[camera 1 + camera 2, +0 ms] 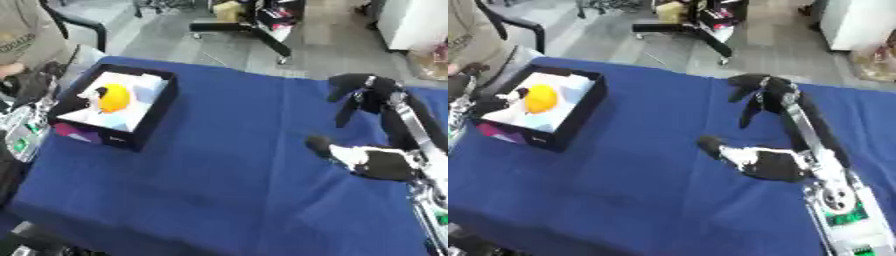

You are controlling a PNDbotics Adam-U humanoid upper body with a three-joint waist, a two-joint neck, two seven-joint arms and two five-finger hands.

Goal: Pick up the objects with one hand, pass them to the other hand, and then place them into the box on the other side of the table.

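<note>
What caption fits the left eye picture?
Yellow ball in the box; right hand over blue table.

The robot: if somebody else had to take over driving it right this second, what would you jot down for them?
Right hand: over the blue table, right of centre, fingers relaxed and open, holding nothing.
Left hand: at the black box on the left side, right beside the yellow ball; whether its fingers are open or curled cannot be told.
Things: the yellow ball lies inside the box on its white lining.
Done: the ball appears to be delivered.
Left: check that the left hand has let go, then draw it out. No other objects to move show on the table.
</note>
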